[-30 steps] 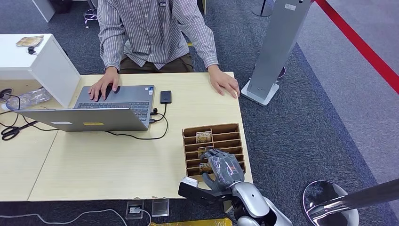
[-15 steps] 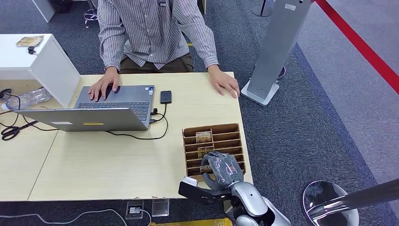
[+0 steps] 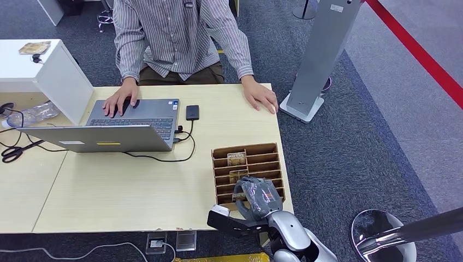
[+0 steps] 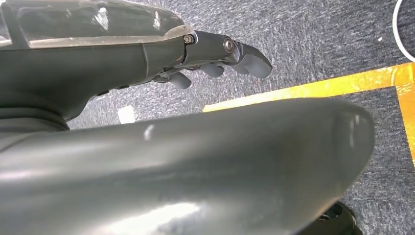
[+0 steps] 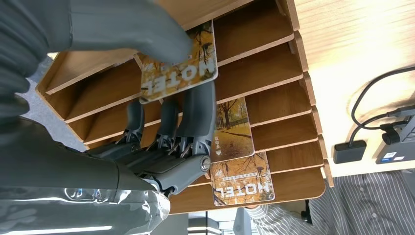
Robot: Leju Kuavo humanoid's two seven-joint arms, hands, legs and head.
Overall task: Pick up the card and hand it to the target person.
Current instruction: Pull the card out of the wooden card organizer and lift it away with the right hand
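Low centre-right in the head view, the right hand (image 3: pixel 260 197) sits over the brown slotted wooden card rack (image 3: pixel 248 150) on the pale wooden desk (image 3: pixel 136 185). Its thumb and fingers (image 5: pixel 195 110) pinch an autumn-printed yellow "HOTEL" card (image 5: pixel 179 68) above the rack. The left hand (image 4: pixel 215 58) hangs over grey carpet, fingers loosely apart, holding nothing.

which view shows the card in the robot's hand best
The right wrist view: the card fills the foreground, its HOTEL print readable, pinched by the right hand in front of the wooden rack. In the head view the hand covers most of it. The left wrist view faces carpet.
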